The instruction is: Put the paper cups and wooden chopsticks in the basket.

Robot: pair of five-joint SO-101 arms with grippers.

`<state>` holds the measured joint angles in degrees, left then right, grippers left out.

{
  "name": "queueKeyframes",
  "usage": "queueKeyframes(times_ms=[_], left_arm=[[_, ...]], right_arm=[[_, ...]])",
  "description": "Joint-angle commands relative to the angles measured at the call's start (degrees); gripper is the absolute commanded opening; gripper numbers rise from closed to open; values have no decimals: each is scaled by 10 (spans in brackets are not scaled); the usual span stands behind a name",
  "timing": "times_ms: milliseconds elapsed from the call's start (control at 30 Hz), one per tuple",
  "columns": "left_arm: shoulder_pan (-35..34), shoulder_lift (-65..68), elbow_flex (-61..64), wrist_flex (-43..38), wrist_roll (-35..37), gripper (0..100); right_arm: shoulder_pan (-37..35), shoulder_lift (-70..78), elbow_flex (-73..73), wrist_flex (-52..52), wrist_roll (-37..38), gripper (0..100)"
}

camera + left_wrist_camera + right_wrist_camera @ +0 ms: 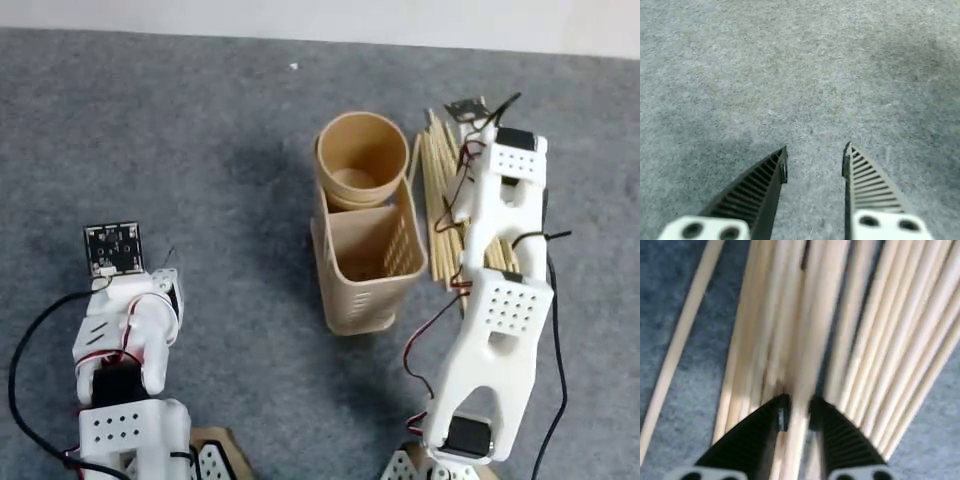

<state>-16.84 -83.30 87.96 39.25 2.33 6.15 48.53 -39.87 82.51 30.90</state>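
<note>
Two arms sit at the near edge of a grey, felt-like tabletop (200,140). The left arm (125,340) is folded back at the left side, well apart from everything else, with a small dark circuit board (112,248) at its tip. In its wrist view the left hand (815,160) hangs partly open over bare grey surface, its two dark ribbed fingers (757,192) spread apart with nothing between them.

At the centre stands the basket (385,300), a tall beige container with slotted walls and a divider across the middle. The paper cups (360,155), nested one inside the other, stand upright in its far compartment, their rims rising above the basket's edge. What lies at the bottom of the near compartment cannot be made out.

Just to the right of the basket, the wooden chopsticks (437,180) lie in a loose bundle flat on the tabletop, roughly parallel to the basket's long side. The right arm (500,300) stretches out directly above them, covering part of the bundle. In its wrist view the right hand (797,410) is down in the pile, its fingers drawn nearly together and pinching chopsticks between the tips. More wooden chopsticks (880,340) fan out on both sides of it, and one stray stick (680,340) lies apart from the rest.
</note>
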Motion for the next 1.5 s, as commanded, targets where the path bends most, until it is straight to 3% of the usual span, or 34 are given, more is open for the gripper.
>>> queueKeyframes(times_ms=[0,300,767,1000,1133,1467], left_arm=[[10,-6,-4,-10,-4,203],[11,-6,-4,-10,-4,203],[12,-6,-4,-10,-4,203],[11,-6,-4,-10,-4,203],[12,-6,-4,-10,-4,203],[13,-6,-4,-10,-4,203]], right_arm=[[-11,-5,-8,6,-4,6],[0,-58,-80,31,-45,6],[-6,-173,-433,183,-179,6],[-51,-212,-600,188,-228,5],[-78,-292,-501,189,-229,5],[-166,-683,42,153,-196,5]])
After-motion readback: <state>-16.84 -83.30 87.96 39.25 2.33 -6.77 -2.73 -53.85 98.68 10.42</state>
